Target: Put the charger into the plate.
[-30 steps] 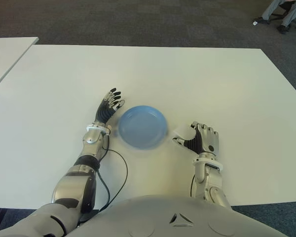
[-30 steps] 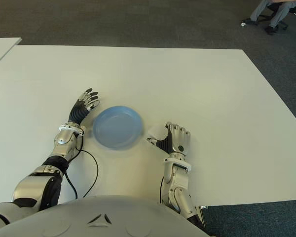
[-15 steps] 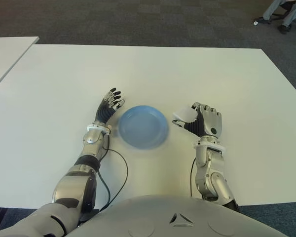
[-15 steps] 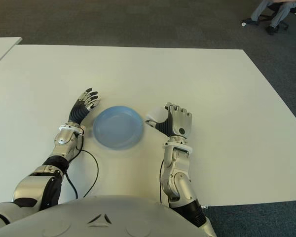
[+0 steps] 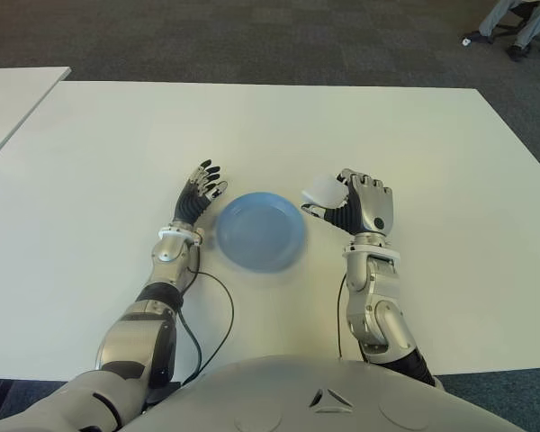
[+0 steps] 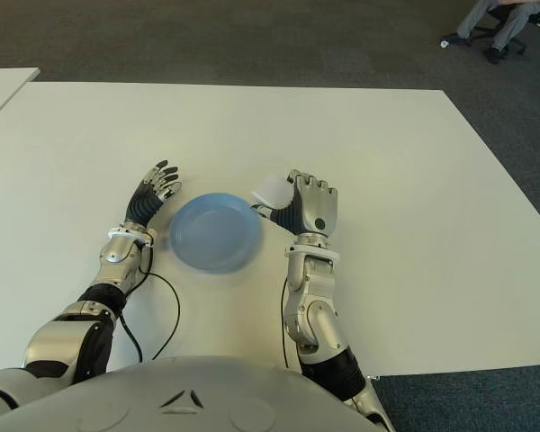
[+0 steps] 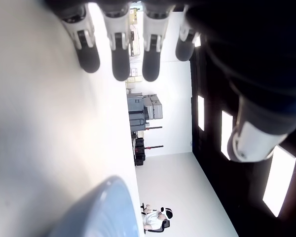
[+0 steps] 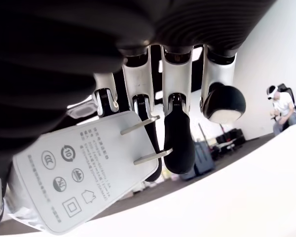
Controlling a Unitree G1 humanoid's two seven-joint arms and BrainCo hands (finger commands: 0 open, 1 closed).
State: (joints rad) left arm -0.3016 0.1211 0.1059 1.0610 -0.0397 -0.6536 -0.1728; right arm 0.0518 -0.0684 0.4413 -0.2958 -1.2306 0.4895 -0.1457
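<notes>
My right hand (image 5: 355, 203) is raised above the table just right of the blue plate (image 5: 259, 230), shut on the white charger (image 5: 323, 190). The charger sticks out of the hand toward the plate's right rim. In the right wrist view the charger (image 8: 84, 185) sits between thumb and fingers (image 8: 178, 138), its two metal prongs pointing out. My left hand (image 5: 198, 196) shows at the plate's left side with fingers stretched out and holding nothing; its wrist view shows the plate's rim (image 7: 101, 212).
The white table (image 5: 360, 126) spreads wide around the plate. A second white table's corner (image 5: 9, 94) shows at far left. A person on an office chair (image 5: 513, 22) is at the far right on the carpet. A black cable (image 5: 218, 310) runs along my left forearm.
My right hand, with the charger in it, has lifted and moved forward and left, from near the table's front toward the plate's right rim. The left hand has not moved.
</notes>
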